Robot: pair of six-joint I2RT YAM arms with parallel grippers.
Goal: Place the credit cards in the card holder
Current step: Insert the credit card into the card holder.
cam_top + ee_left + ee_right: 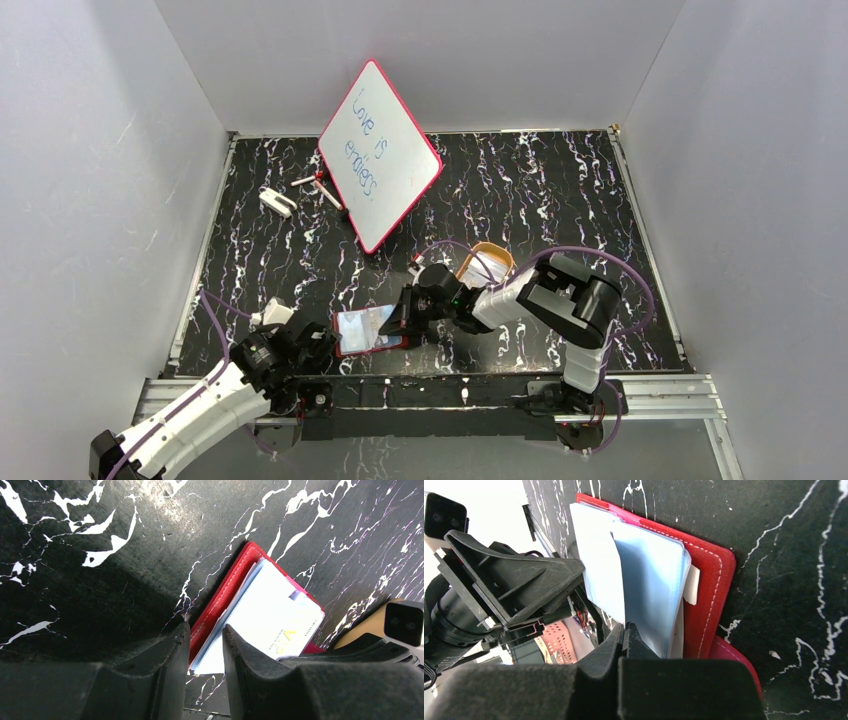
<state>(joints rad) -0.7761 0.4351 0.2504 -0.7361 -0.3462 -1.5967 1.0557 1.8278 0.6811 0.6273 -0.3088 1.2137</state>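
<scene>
The dark red card holder point(372, 349) lies open near the table's front edge, with bluish clear sleeves point(654, 585) fanned over its red cover point(710, 595). A pale sleeve page point(596, 565) with faint print is part of it, one long edge lifted; it also shows in the left wrist view point(280, 612). My right gripper point(625, 626) is shut, pinching the page's lifted edge. My left gripper point(205, 627) has its jaws a little apart at the holder's point(225, 592) near corner, one finger beside the red edge and one over the page.
An orange-tan oval tray point(487, 262) sits just behind the right gripper point(402, 318). A red-framed whiteboard point(380, 155) stands propped at the back, with a marker point(322, 186) and a small white eraser point(278, 201) to its left. The left gripper point(325, 338) sits near the front rail.
</scene>
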